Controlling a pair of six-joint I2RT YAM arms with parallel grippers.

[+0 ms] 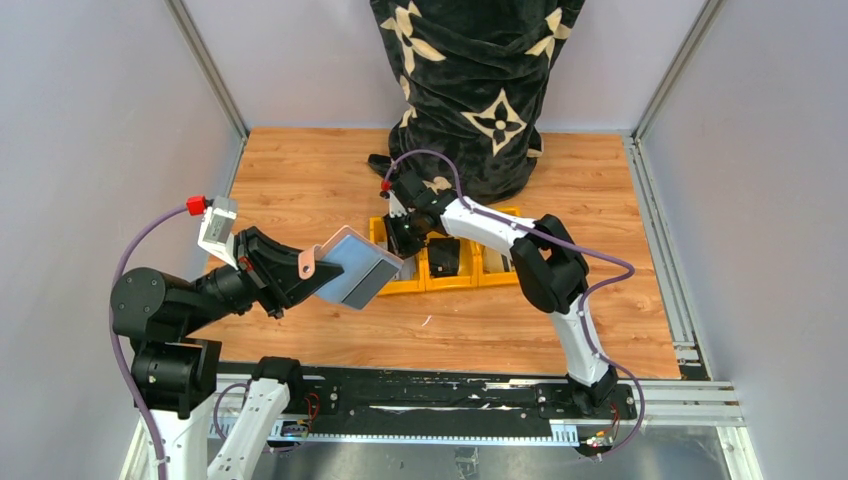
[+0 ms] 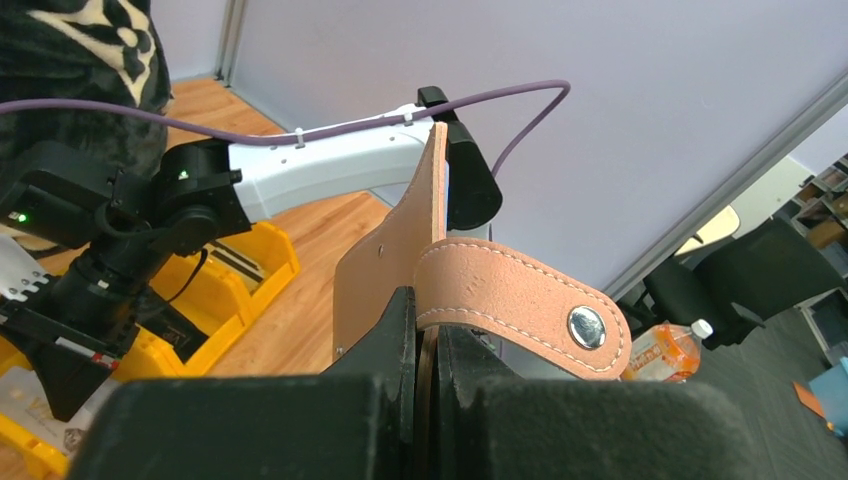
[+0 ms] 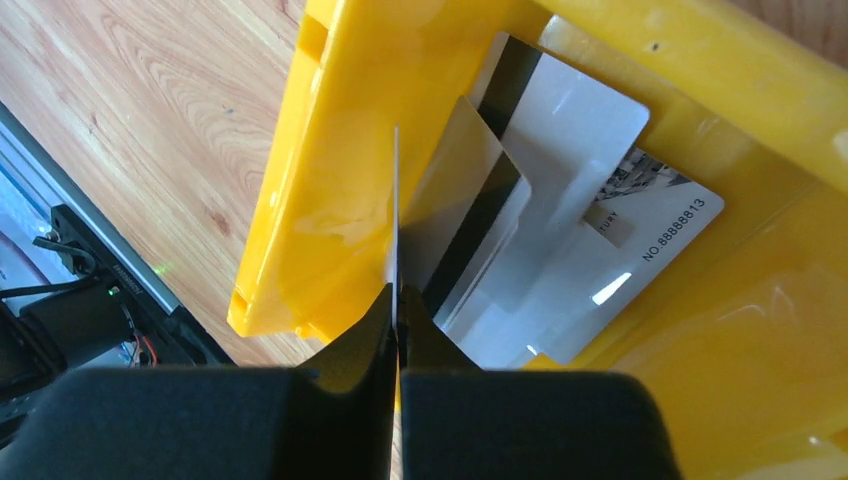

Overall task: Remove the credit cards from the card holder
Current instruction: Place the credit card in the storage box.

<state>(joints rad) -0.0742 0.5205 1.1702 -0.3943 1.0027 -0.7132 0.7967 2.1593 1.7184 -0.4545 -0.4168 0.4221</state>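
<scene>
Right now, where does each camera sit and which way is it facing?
Top external: above and behind the bases, looking down on the table; both arms show, right end effector over the yellow tray.
Left wrist: looks past the left end effector, shut on the card holder, toward the right arm.
Right wrist: looks down into the tray; its end effector pinches a credit card.
Shared: top and left wrist both show the tray and right arm.

Pale grey-lilac wall panels (image 1: 90, 120) in aluminium posts (image 1: 205, 65) box in a wood-grain tabletop (image 1: 300, 170). Black cloth (image 1: 470, 80) with tan flower print hangs at the back. Past the left fingers (image 2: 380, 345), to their right: black office chairs (image 2: 740, 275)
</scene>
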